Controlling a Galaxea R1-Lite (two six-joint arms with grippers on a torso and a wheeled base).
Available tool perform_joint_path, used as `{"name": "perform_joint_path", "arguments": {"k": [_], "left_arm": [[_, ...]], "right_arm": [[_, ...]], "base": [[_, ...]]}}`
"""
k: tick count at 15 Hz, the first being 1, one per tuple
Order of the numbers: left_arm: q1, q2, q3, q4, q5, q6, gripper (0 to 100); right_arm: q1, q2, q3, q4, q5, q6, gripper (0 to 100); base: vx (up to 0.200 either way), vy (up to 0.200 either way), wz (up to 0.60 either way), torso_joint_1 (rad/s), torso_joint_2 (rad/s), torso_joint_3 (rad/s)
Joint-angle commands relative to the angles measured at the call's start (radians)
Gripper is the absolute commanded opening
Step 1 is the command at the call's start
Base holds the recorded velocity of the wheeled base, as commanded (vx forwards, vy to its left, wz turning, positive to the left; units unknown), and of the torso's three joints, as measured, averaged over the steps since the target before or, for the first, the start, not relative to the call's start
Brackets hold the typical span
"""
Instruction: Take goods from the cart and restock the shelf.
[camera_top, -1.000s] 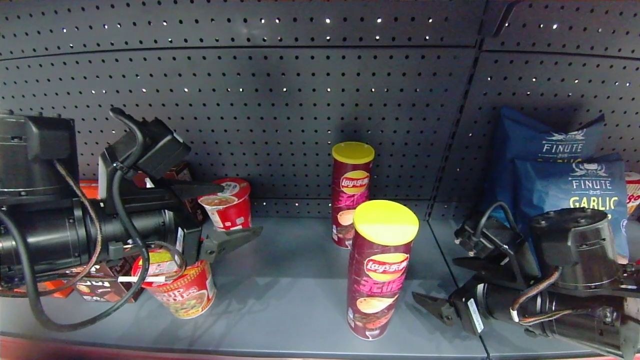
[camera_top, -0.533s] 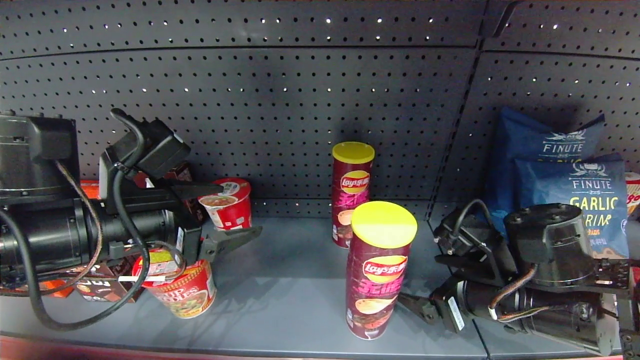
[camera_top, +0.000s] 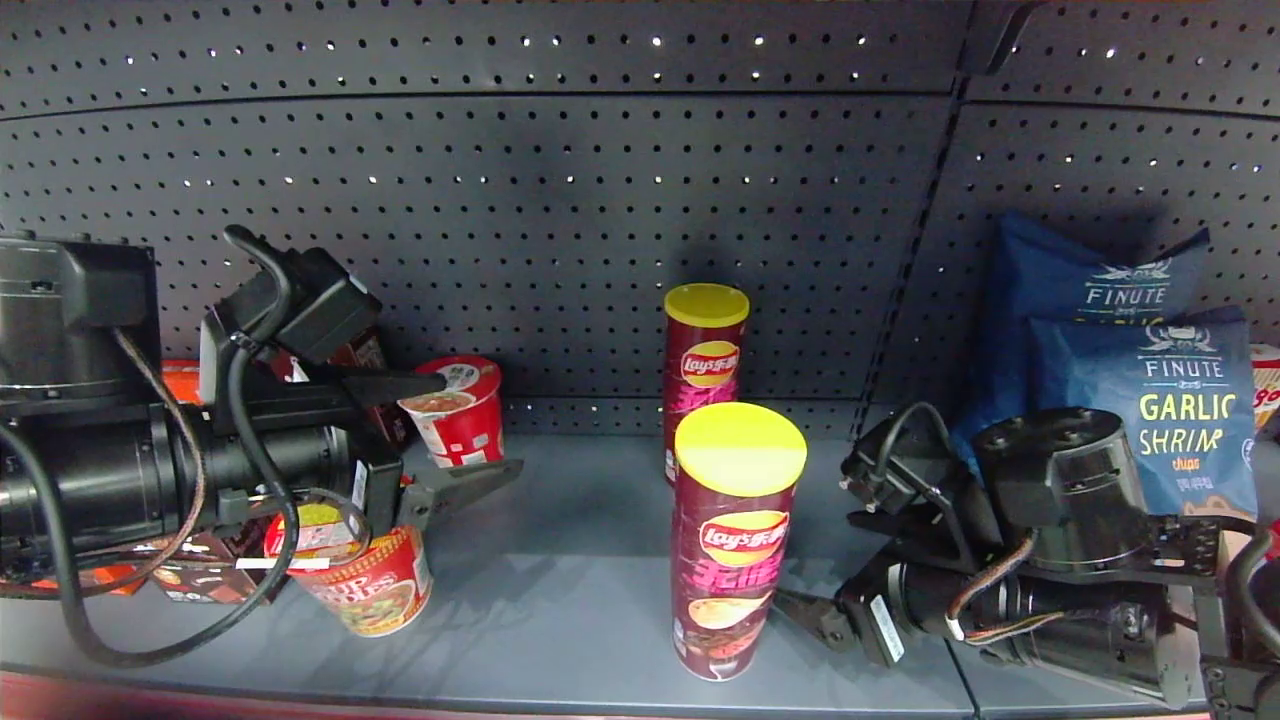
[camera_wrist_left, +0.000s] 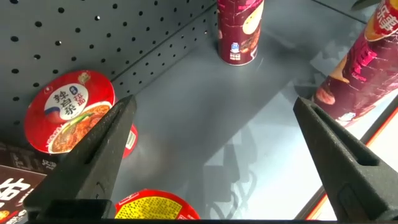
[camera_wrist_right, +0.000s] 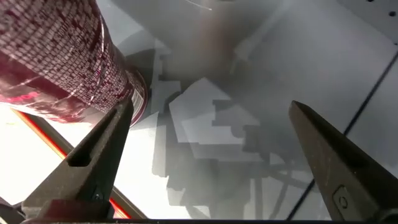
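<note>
Two maroon chip cans with yellow lids stand on the grey shelf (camera_top: 560, 570). The front can (camera_top: 735, 545) is near the shelf's front edge, the back can (camera_top: 703, 375) by the pegboard. My right gripper (camera_top: 808, 606) lies low on the shelf, open, one fingertip against the front can's lower right side. In the right wrist view that can (camera_wrist_right: 62, 68) leans just outside the open right gripper (camera_wrist_right: 214, 124). At the left, my left gripper (camera_top: 482, 424) is open, holding nothing, in front of a red noodle cup (camera_top: 458, 408). From the left wrist view, the left gripper (camera_wrist_left: 211, 118) faces both cans (camera_wrist_left: 239, 28) (camera_wrist_left: 367, 62).
A second noodle cup (camera_top: 365, 580) sits under the left arm, with brown boxes (camera_top: 200, 578) beside it. Blue snack bags (camera_top: 1150, 400) lean at the back right. The pegboard wall closes the back. Bare shelf lies between the noodle cups and the cans.
My right arm has slid left along the shelf and pushed the front can a little to the left. The left arm has barely moved.
</note>
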Motion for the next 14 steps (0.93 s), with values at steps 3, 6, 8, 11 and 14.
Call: {"name": "perform_joint_path", "arguments": {"k": [3, 6, 8, 11, 14], "left_arm": [[0.0, -0.001, 0.005, 0.0, 0.0, 0.0, 100], [0.0, -0.003, 0.012, 0.0, 0.0, 0.0, 100], [0.0, -0.003, 0.012, 0.0, 0.0, 0.0, 100], [0.0, -0.003, 0.012, 0.0, 0.0, 0.0, 100], [0.0, -0.003, 0.019, -0.002, 0.0, 0.0, 100]], "right_arm": [[0.008, 0.005, -0.001, 0.0, 0.001, 0.0, 100], [0.008, 0.006, -0.001, -0.002, 0.001, 0.001, 100], [0.008, 0.006, -0.001, -0.003, 0.002, 0.0, 100], [0.01, 0.006, -0.001, -0.002, 0.002, 0.001, 100], [0.016, 0.006, 0.001, -0.003, 0.005, 0.001, 100]], "base": [[0.0, 0.0, 0.0, 0.0, 0.0, 0.0], [0.0, 0.0, 0.0, 0.0, 0.0, 0.0], [0.0, 0.0, 0.0, 0.0, 0.0, 0.0], [0.0, 0.0, 0.0, 0.0, 0.0, 0.0], [0.0, 0.0, 0.0, 0.0, 0.0, 0.0]]}}
